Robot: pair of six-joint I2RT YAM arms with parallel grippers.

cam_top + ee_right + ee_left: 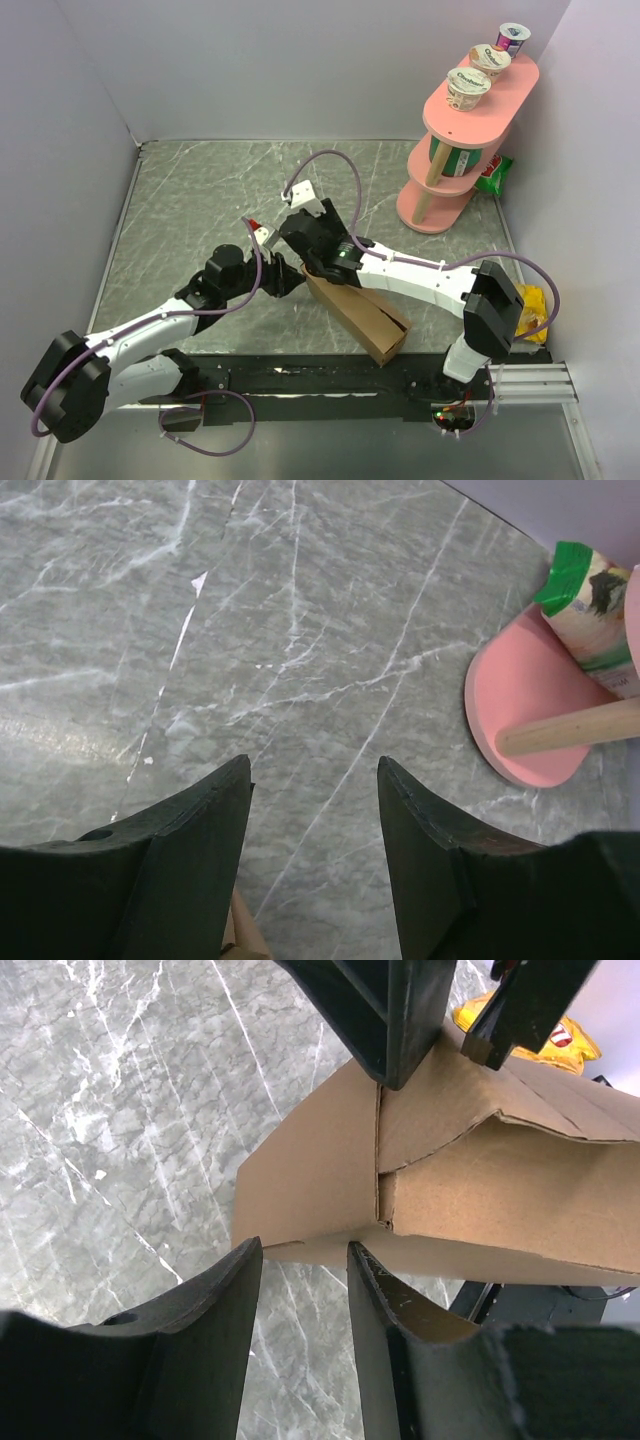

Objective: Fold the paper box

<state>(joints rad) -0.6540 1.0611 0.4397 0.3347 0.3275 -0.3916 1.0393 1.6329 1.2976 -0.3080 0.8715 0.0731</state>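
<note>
The paper box (pixel 356 316), plain brown cardboard partly folded into a long shallow shape, lies on the grey marbled surface (pixel 200 200) directly ahead of the left pincer (pixel 303 1250). Its nearest corner sits just beyond the fingertips, not between them. That pincer is narrowly parted and holds nothing; it seems lined up on the corner, ready to take the edge or push it. One flap overlaps another along a seam facing this pincer, so the fold looks under way rather than finished. Dark parts of the right arm sit over the far top of the box, perhaps steadying it; contact cannot be told. The right pincer (pixel 312 765) is spread wide and empty, aimed past the box at bare surface, with only a sliver of cardboard behind its left finger. Ahead and to the right of it stands a pink tiered shelf (pixel 525 715).
</note>
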